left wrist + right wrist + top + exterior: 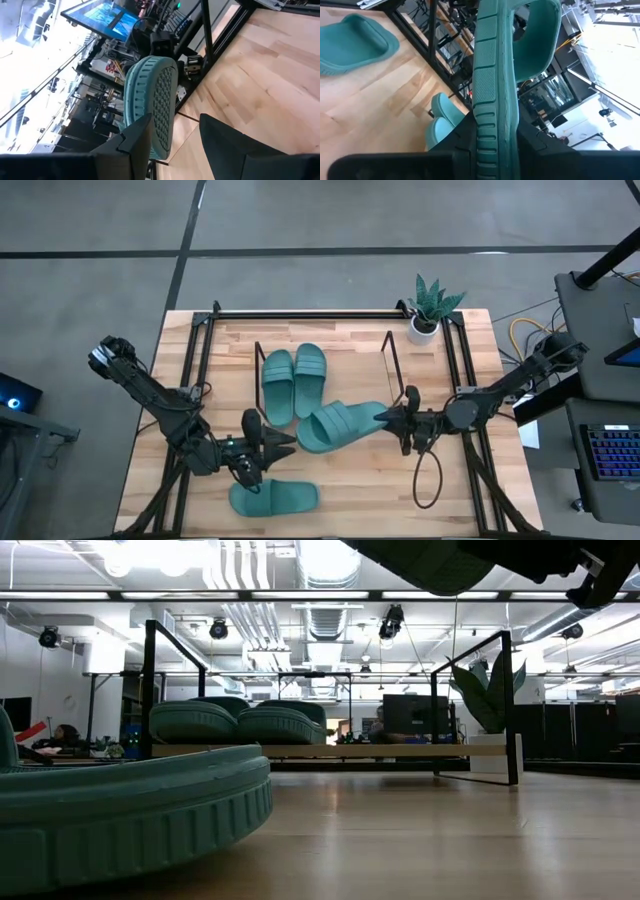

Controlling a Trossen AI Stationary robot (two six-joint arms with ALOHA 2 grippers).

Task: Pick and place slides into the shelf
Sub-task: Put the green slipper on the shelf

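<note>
Two teal slides [294, 383] lie side by side in the black rod shelf [389, 358]. A third slide [338, 426] is in the air in front of the shelf, with my right gripper [388, 419] shut on its right end. My left gripper [285, 442] is open at this slide's left end. In the left wrist view the slide's treaded sole [159, 95] stands just beyond the open fingers [175, 132]. A fourth slide [272, 498] lies flat on the table near the front edge, below my left gripper. It fills the left foreground of the low view [120, 815]. My right gripper pinches the sole of the third slide at its right end [492, 127], one finger on each face of the sole. The fingers come level from the table's right and lie along the slide. The slide is lifted clear of the table [430, 560]. I cannot tell whether my left gripper touches this slide's sole; one finger [135, 142] stands close beside it.
A small potted plant [428, 308] stands at the back right, just outside the shelf's right end frame. Black frame rails [200, 355] run along the table's left, right and far sides. A black cable loop [428, 480] hangs below my right arm.
</note>
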